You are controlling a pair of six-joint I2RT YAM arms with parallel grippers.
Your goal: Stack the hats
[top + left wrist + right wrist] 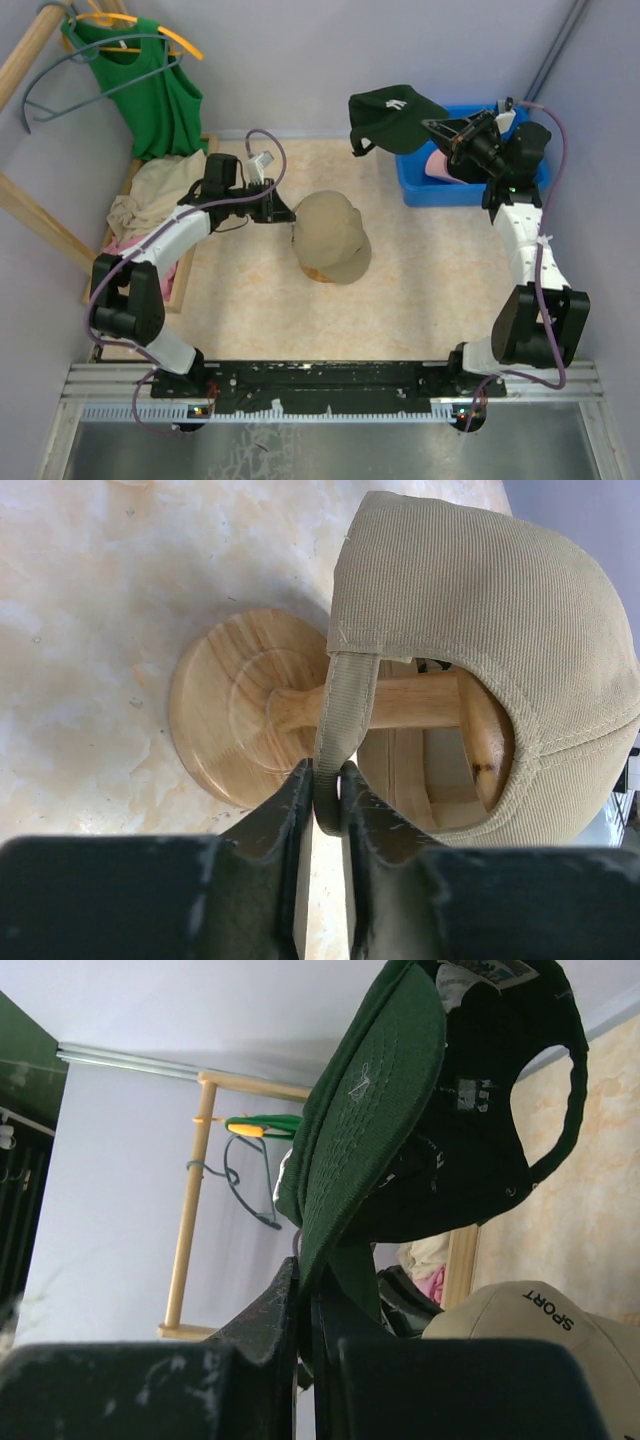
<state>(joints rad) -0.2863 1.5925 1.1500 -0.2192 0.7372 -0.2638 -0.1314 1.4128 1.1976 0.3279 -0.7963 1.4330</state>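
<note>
The tan hat (330, 240) sits on a wooden stand (240, 705) in the middle of the table, its brim toward the near side. My left gripper (288, 212) is at the hat's left, and the left wrist view shows this gripper (326, 780) shut on the tan back strap (340, 710). The dark green hat (392, 115) hangs in the air at the back, left of the blue bin. My right gripper (432, 128) is shut on its brim, which shows in the right wrist view (370, 1120) between the jaws of the same gripper (305, 1280).
A blue bin (440, 190) stands at the back right with something pink (438, 166) inside. A wooden tray (185, 280) at the left holds cream and pink cloths (150, 195). A green sleeveless top (160, 95) hangs on a rack at the back left.
</note>
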